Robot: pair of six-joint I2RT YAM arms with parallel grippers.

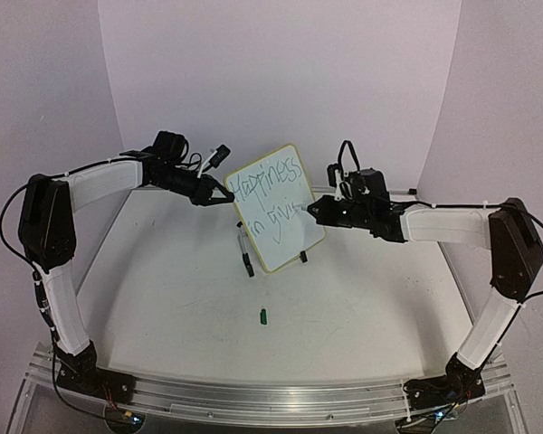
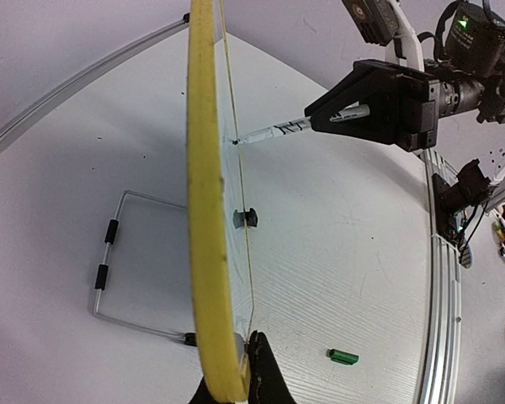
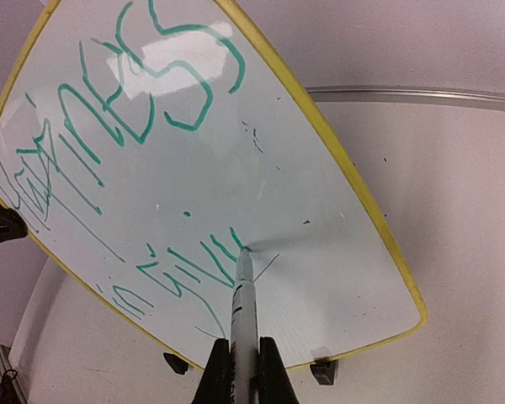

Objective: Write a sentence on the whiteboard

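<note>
While the left pincer [image 1: 220, 193] pinches the whiteboard [image 1: 288, 242], the right pincer [image 1: 314, 213] pinches a pen [image 3: 244, 305]; its tip touches the sentence [image 3: 189, 263].

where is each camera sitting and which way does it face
top external: above and behind the robot, looking down on the table; left arm and right arm show whole, meeting at the whiteboard.
left wrist: on the left arm, looking along the whiteboard's rim toward the right claw; the left claw shows below, clamped on that rim.
right wrist: on the right arm, facing the sentence; its fingers show, gripping the pen.
shared: both wrist views show the whiteboard and the pen.
</note>
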